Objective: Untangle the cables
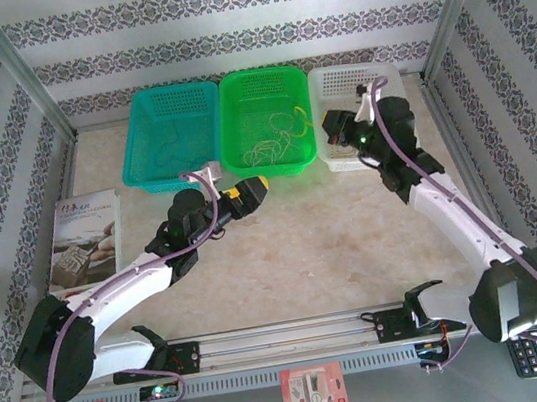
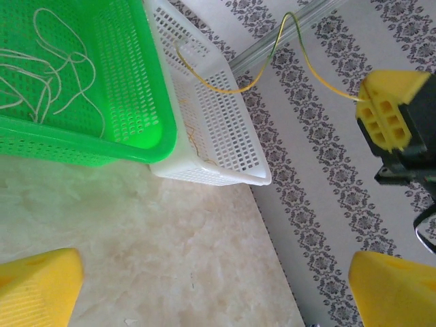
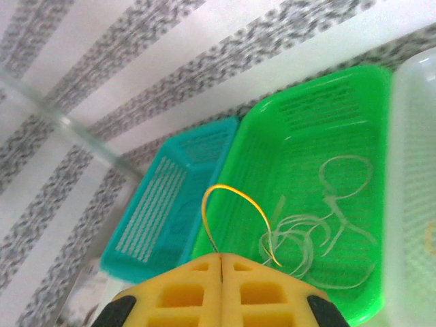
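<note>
Right gripper (image 3: 223,262) was clamped shut on the yellow cable (image 2: 235,91), which arched from its jaws over the green basket. Left gripper (image 1: 255,189) hung wide open and empty by the green basket (image 2: 82,146), so it looked like the nearer arm to the pale cables (image 1: 275,144) tangled inside, just ahead.

green basket (image 2: 82,143), white basket (image 2: 231,136), teal basket (image 3: 157,204): perforated moulded plastic, glossy (the green rim throws a highlight). counter (image 2: 170,252): smooth marble-look top, low sheen. right hand (image 3: 222,264) fingers (image 3: 184,293): matt yellow plastic, pocketed faces. yellow cable (image 3: 228,188): smooth sheath. pale cables (image 3: 293,231): smooth, slightly translucent. front rail (image 1: 288,331): bare metal.
</note>
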Controlling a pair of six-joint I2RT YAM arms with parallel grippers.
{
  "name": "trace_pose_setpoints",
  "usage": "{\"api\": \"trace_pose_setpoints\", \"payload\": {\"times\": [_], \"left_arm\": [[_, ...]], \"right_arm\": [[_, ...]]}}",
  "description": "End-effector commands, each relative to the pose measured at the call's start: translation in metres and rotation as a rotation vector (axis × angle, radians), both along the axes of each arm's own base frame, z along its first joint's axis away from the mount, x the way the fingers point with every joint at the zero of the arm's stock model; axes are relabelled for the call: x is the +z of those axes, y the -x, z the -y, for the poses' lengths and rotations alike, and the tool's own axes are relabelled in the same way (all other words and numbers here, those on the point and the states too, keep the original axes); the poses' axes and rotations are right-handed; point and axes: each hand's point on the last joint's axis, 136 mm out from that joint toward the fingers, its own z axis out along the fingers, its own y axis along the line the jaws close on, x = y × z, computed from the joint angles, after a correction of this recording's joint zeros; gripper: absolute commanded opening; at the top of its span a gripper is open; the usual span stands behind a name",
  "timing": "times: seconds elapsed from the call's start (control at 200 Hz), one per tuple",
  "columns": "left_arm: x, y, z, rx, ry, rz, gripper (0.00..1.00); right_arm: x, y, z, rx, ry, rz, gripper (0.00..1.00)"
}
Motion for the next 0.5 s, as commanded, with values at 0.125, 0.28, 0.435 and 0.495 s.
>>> {"api": "trace_pose_setpoints", "payload": {"times": [0.125, 0.28, 0.435, 0.495], "left_arm": [[-0.002, 0.004, -0.014, 0.032, -0.061, 0.012, 1.00], [-0.001, 0.007, -0.018, 0.039, -0.079, 0.021, 1.00], [0.004, 0.009, -0.021, 0.040, -0.094, 0.032, 1.00], [0.005, 0.010, -0.023, 0.042, -0.104, 0.036, 1.00]], "right_arm": [[0.002, -0.049, 0.079, -0.235, 0.035, -0.001, 0.00], [-0.029, -0.069, 0.108, -0.303, 0.062, -0.076, 0.00], [-0.067, -0.079, 0.118, -0.308, 0.070, -0.164, 0.13], [-0.076, -0.080, 0.115, -0.289, 0.071, -0.185, 0.43]]}}
